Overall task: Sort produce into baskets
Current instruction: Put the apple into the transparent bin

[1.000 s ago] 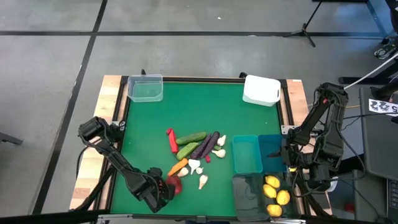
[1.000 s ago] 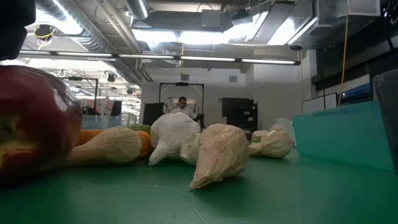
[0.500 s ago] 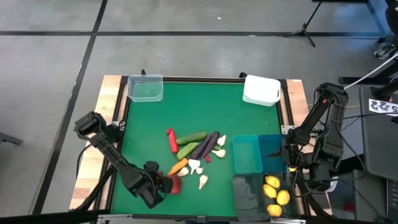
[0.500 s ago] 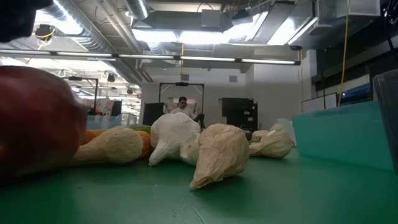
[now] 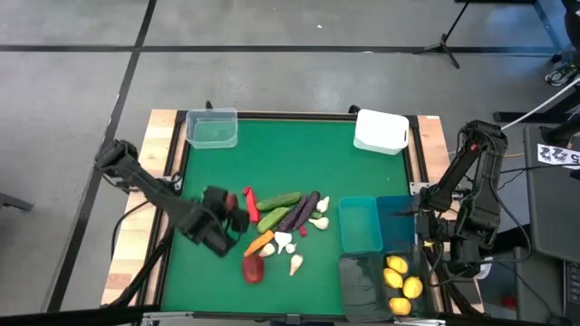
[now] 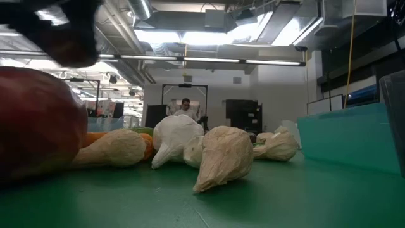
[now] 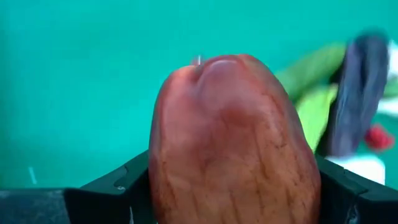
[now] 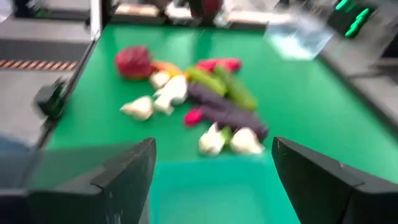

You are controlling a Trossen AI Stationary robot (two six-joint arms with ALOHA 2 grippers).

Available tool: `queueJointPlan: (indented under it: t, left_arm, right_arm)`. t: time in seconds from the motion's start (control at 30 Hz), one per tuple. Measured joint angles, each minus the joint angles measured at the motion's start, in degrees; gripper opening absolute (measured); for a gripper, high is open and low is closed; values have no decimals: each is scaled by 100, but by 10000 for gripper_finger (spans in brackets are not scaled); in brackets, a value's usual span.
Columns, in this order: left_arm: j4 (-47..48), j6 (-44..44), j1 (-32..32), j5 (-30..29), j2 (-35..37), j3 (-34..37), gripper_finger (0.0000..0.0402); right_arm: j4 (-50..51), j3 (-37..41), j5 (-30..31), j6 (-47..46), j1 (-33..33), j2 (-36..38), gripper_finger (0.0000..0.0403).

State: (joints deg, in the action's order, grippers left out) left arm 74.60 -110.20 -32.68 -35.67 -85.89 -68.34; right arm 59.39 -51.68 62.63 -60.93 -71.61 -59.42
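Observation:
My left gripper [image 5: 233, 206] hangs over the table's left middle, just left of the produce pile, shut on a dark red round fruit [image 7: 233, 137]. A second dark red round one [image 5: 253, 267] lies on the green mat near the front and fills the left of the low view [image 6: 35, 123]. The pile holds a red pepper [image 5: 249, 204], cucumbers [image 5: 279, 201], eggplants [image 5: 299, 213], a carrot [image 5: 260, 243] and garlic [image 5: 295, 264]. My right gripper [image 5: 420, 222] is open and empty over the right edge, beside the teal baskets [image 5: 360, 225]. My left gripper pinches the dark red round fruit by its two opposite sides [image 7: 163, 177] between its two fingers [image 7: 118, 186]. The fingers come from the table's left and slant toward the pile. The fruit is lifted clear of the mat.
A clear basket [image 5: 212, 128] stands at the far left and a white one [image 5: 381, 130] at the far right. Two dark smoky baskets [image 5: 362, 288] stand at the front right, one with lemons [image 5: 403, 281]. The mat's left edge is bare.
My left gripper has risen from the table's near edge and gone toward the far edge, up to the pile's left side, carrying one dark red round fruit clear of the mat. The other dark red one has stayed near the front.

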Motion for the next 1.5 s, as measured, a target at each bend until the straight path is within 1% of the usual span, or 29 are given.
queueJointPlan:
  t: [0.07,0.17,0.3,0.5,0.6,0.7,0.8,0.9,0.97,1.03,1.1,1.17,1.3,1.43,1.5]
  left_arm:
    - [121,561,339,-387,264,0,275]
    - [139,1462,918,-889,632,0,275]
    - [-112,2898,1819,-1287,1009,0,275]
    - [-1539,5553,3126,-1310,1193,-2,275]
    - [-1886,6535,3847,-1244,1194,-2,275]
    - [-1813,6992,4676,-1049,1194,3,275]
    - [-1880,7393,5492,-559,1205,81,275]
    - [-2318,7982,6144,1,1207,190,275]
    - [-2617,8387,6501,200,1207,255,275]
    - [-2872,8573,6892,458,1209,341,275]
    - [-3089,8669,7276,908,1209,469,275]
    - [-3211,8789,7598,1244,1209,606,276]
    - [-3433,8895,8136,1416,1176,888,276]
    - [-3804,8874,8574,1926,1176,1229,276]
    - [-3867,8869,8708,2000,1173,1429,276]
  right_arm:
    - [97,0,241,-6,0,2,319]
    - [100,2,430,-12,1,2,319]
    - [73,2,684,-14,4,2,319]
    - [70,2,917,-26,44,2,319]
    - [55,2,871,-30,289,2,319]
    - [53,2,613,-30,602,2,319]
    - [51,2,210,-29,971,2,319]
    - [60,2,-74,-3,1287,2,319]
    - [60,2,-161,88,1454,2,319]
    - [66,2,-232,166,1591,2,319]
    - [64,2,-308,248,1706,2,319]
    - [64,2,-373,271,1786,2,319]
    - [70,2,-378,293,1813,2,319]
    - [67,2,-378,311,1805,2,319]
    - [65,2,-378,311,1805,2,319]
